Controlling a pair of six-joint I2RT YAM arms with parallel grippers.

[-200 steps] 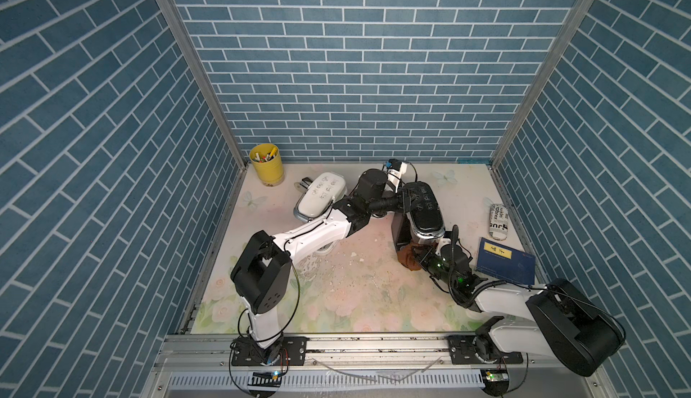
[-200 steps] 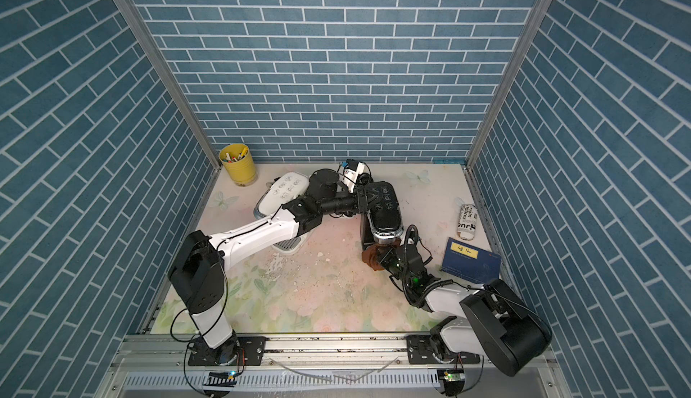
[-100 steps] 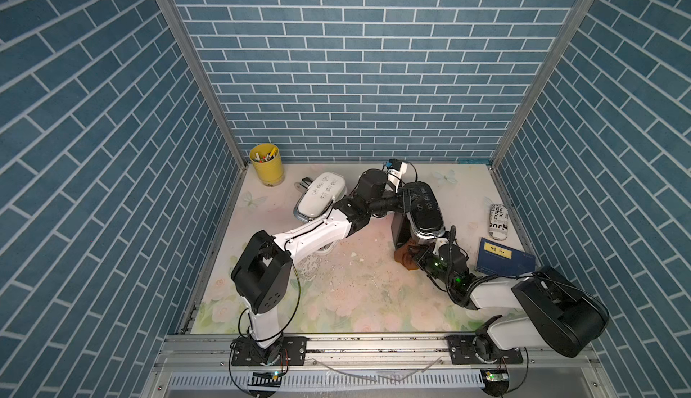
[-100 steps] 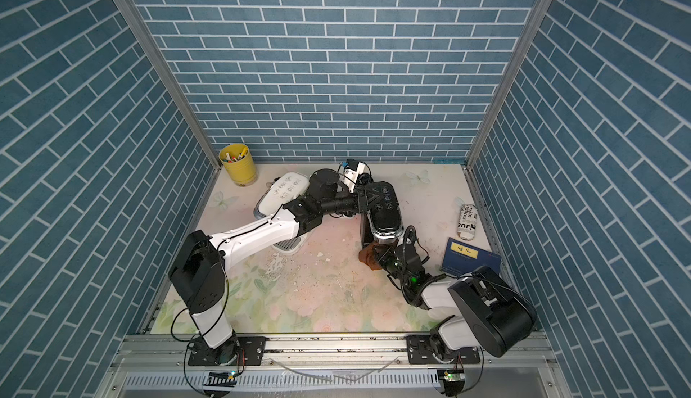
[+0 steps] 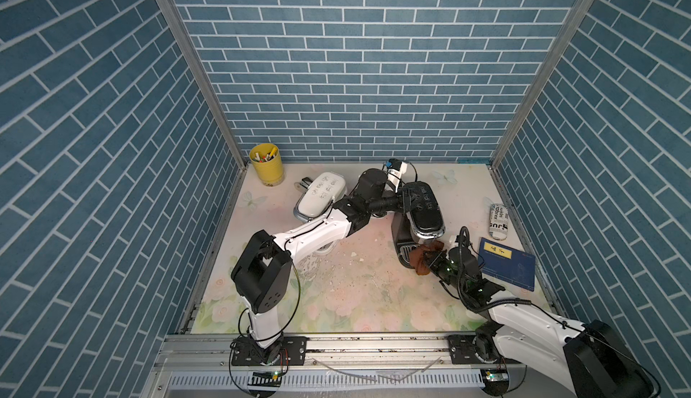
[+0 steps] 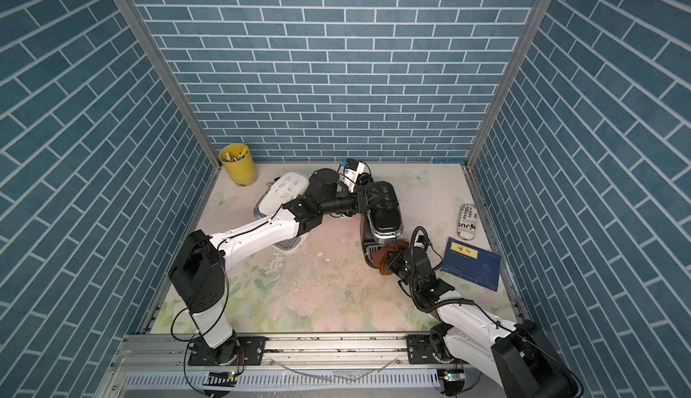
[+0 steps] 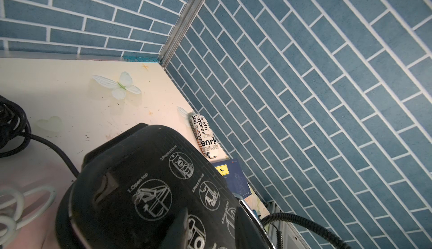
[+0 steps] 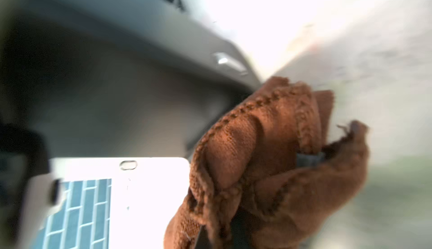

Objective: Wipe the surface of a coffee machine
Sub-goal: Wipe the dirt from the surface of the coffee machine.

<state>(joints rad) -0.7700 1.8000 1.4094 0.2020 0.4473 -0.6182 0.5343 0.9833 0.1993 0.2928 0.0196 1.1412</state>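
Black coffee machine stands right of centre in a top view, long axis running up-frame. Right end effector, clenched on a brown cloth, sits at its lower end. Left end effector meets its upper-left side; I cannot tell whether it grips.

Even overhead light is filling the scene in both top views, casting only soft shadows onto the table, while the wide lens is bending the brick walls at the edges. The left wrist view is rendering the coffee machine sharply, frame corners dimming. The right wrist view is smearing badly; only the cloth is nearing focus, glare bleaching the table beyond.
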